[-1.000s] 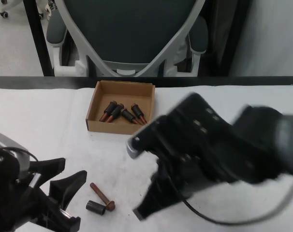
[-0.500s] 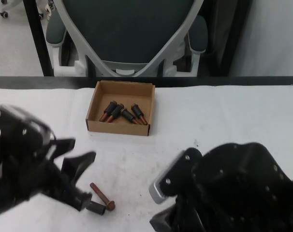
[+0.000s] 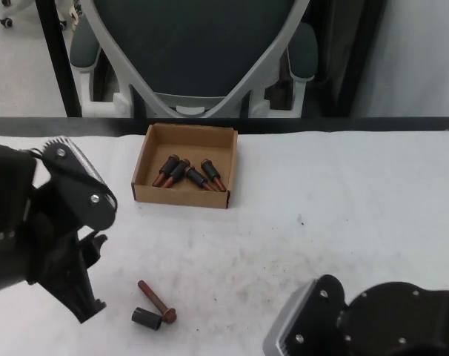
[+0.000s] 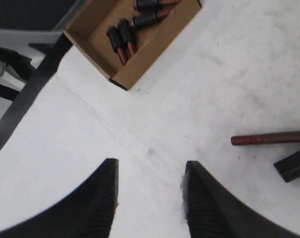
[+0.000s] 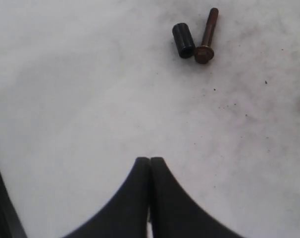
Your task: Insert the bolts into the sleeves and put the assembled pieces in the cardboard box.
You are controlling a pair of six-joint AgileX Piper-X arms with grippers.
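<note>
4 assembled pieces (image 3: 186,173) lie in the box (image 3: 180,197). 1 bolt (image 3: 155,298) and 1 sleeve (image 3: 146,319) lie loose on the bench (image 3: 343,193), the sleeve just beside the bolt's head, both well apart from the box. The step in hand looks like picking up this last pair. The left gripper (image 4: 150,168) hovers open and empty over bare bench near the pair. The right gripper (image 5: 150,161) is closed, fingertips pressed together on nothing, well apart from the pair. Next, I judge, 1 gripper must close on the bolt's shank and the other take the sleeve; the right must open first, then the 2 parts need lining up end to end.
</note>
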